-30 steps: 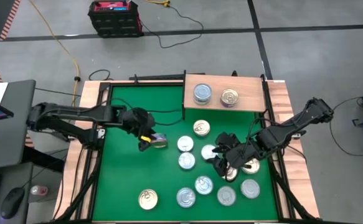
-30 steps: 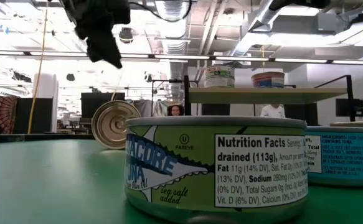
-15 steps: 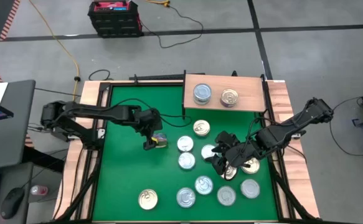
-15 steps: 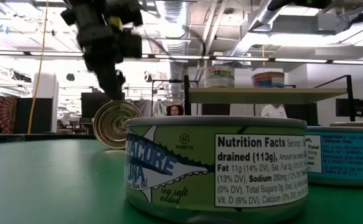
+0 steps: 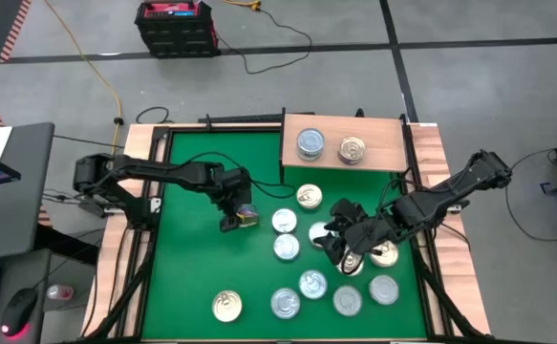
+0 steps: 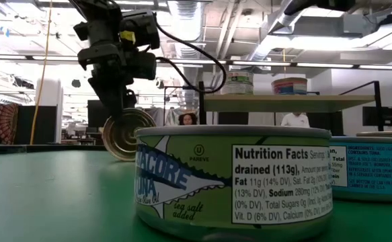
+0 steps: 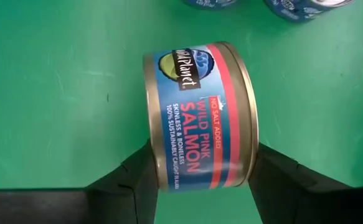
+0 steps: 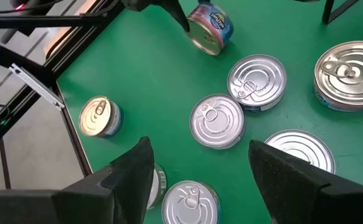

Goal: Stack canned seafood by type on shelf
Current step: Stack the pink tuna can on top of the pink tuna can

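Left wrist view — salmon can (image 7: 200,115) on edge, axis level.

1. The left pincer (image 7: 197,186), black, is holding a salmon can (image 7: 200,115) wearing a blue label with a red band and gold rims.
2. Under that pincer, the counter (image 5: 192,277) is showing plain green, bordered in light wood.
3. Beyond the black right pincer (image 8: 197,180), silver-lidded cans (image 8: 256,81) are lying beside a gold-lidded can (image 8: 98,116).
4. The shelf (image 5: 383,139) is showing pale wood.
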Motion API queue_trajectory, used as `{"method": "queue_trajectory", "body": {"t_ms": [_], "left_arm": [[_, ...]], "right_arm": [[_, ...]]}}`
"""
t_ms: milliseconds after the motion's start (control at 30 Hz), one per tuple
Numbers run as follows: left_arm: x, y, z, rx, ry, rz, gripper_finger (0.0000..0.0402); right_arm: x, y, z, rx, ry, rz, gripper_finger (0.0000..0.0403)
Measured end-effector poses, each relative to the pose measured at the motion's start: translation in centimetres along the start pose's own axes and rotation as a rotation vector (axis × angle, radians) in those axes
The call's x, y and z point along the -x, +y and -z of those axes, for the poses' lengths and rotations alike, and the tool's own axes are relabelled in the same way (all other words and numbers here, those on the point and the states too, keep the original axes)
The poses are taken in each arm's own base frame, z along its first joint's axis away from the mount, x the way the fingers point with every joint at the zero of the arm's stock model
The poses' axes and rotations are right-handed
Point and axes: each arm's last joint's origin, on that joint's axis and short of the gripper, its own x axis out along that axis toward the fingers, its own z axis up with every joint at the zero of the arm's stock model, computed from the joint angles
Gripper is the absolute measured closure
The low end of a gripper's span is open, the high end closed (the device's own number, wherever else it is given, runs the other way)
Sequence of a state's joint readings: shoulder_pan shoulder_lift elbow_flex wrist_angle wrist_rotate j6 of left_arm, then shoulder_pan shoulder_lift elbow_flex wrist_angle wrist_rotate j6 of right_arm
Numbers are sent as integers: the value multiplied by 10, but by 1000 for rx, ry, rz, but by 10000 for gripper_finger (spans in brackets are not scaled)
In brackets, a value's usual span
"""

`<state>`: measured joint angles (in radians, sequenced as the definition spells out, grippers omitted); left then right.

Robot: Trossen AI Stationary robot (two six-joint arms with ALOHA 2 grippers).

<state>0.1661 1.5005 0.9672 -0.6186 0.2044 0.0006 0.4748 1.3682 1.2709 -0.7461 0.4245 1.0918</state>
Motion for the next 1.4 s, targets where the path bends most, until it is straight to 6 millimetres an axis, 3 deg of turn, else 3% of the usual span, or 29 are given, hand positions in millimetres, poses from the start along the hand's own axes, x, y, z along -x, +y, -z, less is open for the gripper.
{"method": "queue_trajectory", "body": {"t_ms": [233,400,633,867,1000,1167,1300,1400], "left_arm": [[14,-2,-7,-17,-118,21,211],[44,-11,-17,19,-263,126,211],[97,-23,-70,67,-526,295,211],[139,8,-135,170,-673,371,211],[135,38,-164,259,-658,463,211],[121,71,-192,328,-626,572,211],[109,83,-200,361,-569,660,211],[114,84,-199,345,-579,674,211]], "right_arm": [[1,2,2,81,0,-12,120],[11,3,5,90,-1,-34,120],[43,-11,-14,27,-78,-96,120],[75,-36,-42,-93,-292,-58,120],[83,-49,-52,-179,-409,9,120],[80,-58,-58,-281,-456,82,120],[76,-62,-61,-316,-464,116,120],[76,-62,-60,-310,-466,130,120]]}}
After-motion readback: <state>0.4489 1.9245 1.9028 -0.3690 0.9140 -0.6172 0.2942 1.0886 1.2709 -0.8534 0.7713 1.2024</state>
